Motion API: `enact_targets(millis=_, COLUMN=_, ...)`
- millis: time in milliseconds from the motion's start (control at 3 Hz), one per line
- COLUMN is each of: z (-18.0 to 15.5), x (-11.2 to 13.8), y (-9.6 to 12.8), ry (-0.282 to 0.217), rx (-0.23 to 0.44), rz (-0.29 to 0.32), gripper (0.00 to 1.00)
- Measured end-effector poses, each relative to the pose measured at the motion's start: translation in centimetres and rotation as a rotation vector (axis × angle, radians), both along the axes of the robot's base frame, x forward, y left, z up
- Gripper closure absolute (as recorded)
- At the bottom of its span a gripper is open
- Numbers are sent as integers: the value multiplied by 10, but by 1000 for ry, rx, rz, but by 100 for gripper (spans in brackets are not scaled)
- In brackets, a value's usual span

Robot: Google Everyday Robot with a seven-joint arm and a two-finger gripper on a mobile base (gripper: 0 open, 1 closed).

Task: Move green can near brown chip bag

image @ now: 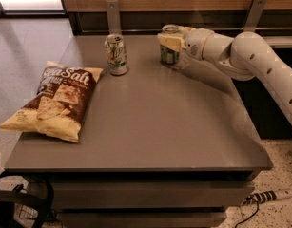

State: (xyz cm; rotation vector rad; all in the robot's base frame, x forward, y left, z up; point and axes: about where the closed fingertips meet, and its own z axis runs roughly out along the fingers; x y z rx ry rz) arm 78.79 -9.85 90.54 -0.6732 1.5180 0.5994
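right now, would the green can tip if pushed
Possibly: the green can is tall and slim on a small base, so a high push may tip it. The gripper sits at its upper half. Its smooth metal side looks slippery.

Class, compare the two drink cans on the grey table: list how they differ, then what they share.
The green can is muted green and grey; the white can is paler, with a green logo. The gripper is closing on the green can; the white can stands free, nearer the brown chip bag. Both are slim and upright, on the far side of the table.
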Motion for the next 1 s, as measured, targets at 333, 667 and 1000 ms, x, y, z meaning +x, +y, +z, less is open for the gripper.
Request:
enact_targets(millis=333, z=0, x=0, y=3, ry=0, rx=1, rz=4, gripper=80)
enact_targets(millis=667, z=3, x=-1, y=7, ry=1, rx=4, rz=14, gripper=100)
enact_targets(millis=1000, z=12, x=-4, y=8, ry=0, rx=13, rz=25, gripper=100)
